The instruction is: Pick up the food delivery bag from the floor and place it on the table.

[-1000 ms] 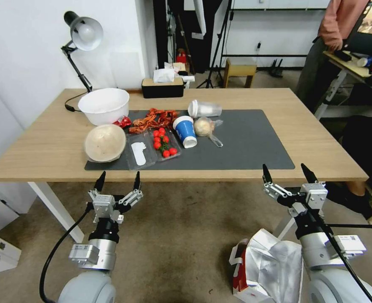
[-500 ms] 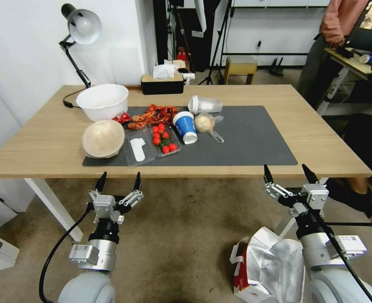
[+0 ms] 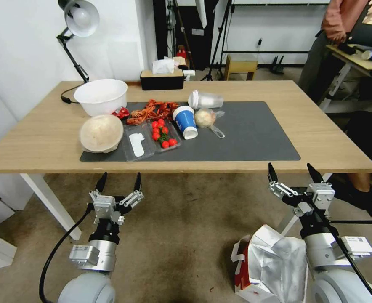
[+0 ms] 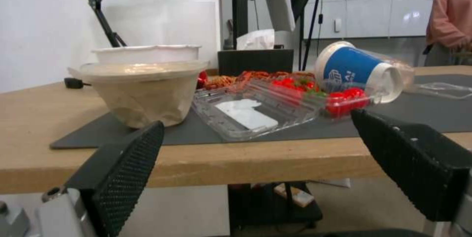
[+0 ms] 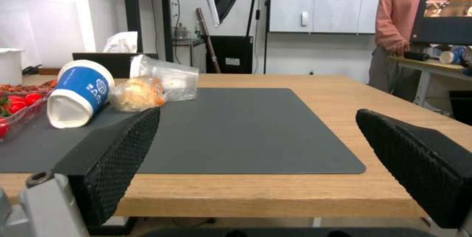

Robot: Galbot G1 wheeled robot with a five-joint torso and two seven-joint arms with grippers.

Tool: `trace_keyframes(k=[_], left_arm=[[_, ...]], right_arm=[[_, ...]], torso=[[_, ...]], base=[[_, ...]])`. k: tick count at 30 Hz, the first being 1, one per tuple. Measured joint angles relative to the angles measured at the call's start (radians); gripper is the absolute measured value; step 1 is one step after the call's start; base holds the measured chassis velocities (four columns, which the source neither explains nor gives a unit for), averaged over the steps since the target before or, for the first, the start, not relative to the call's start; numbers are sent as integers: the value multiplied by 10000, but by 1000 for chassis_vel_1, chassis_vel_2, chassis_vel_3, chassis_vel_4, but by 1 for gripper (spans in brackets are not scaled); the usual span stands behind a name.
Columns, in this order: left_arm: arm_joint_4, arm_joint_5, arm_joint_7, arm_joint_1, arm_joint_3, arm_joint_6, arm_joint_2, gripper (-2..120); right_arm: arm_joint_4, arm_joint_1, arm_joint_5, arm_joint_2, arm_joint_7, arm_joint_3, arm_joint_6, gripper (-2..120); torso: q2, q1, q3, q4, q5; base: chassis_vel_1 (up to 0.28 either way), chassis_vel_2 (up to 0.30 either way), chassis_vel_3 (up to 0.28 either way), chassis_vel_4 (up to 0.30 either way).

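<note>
From the head camera, the table point(image 3: 312, 139) is a broad light-wood slab on white legs, with a flat dark grey mat point(image 3: 245, 139) laid along its middle. On the mat's far-left part sit a lidded paper bowl point(image 3: 101, 133), a clear plastic tray of cherry tomatoes point(image 3: 162, 135) and a tipped blue paper cup point(image 3: 185, 121), with a white bowl point(image 3: 101, 96) on the bare wood behind. The food delivery bag point(image 3: 270, 269) stands on the floor point(image 3: 182, 235), a worn brownish carpet, well short of the table's near edge and just beside the right arm; its crumpled silver foil mouth gapes upward, a red side panel shows, and its lower part is cut off by the picture edge. The left gripper point(image 3: 118, 182) hangs below the table's near edge with its black pointed fingers spread wide, holding nothing; the right gripper point(image 3: 294, 172) does the same near the table's right corner. In the left wrist camera, the left gripper point(image 4: 256, 163) shows two knurled black pads far apart, level with the table edge point(image 4: 275, 156), tomatoes and cup beyond. In the right wrist camera, the right gripper point(image 5: 256, 152) likewise gapes wide before the mat point(image 5: 246, 130); the pads are cut off at the frame.
</note>
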Motion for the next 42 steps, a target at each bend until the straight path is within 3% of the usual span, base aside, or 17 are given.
trace_keyframes(k=[42], left_arm=[[44,101,-51,23,3,-39,-9,97]], right_arm=[[-26,20,245,-4,-175,140,-91,100]], torso=[[-1796,-745,-1052,0,0]], base=[[0,0,0,0]])
